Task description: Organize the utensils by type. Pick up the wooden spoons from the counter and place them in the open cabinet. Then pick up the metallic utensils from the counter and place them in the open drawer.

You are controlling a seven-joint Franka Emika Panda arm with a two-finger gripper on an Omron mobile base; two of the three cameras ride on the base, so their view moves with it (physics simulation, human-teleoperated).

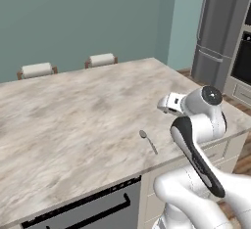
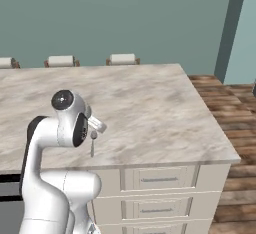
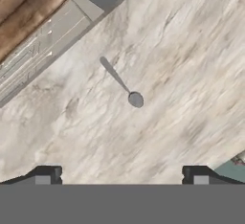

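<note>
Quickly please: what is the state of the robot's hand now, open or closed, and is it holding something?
Hand: open, holding nothing; it hangs above the grey metal spoon on the counter.

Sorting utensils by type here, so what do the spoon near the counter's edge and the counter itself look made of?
The spoon looks like metal: uniform dull grey, thin handle, no wood grain, though the matte rendering leaves it open. The counter looks like polished stone, probably marble: beige-grey with streaky veining.
</note>
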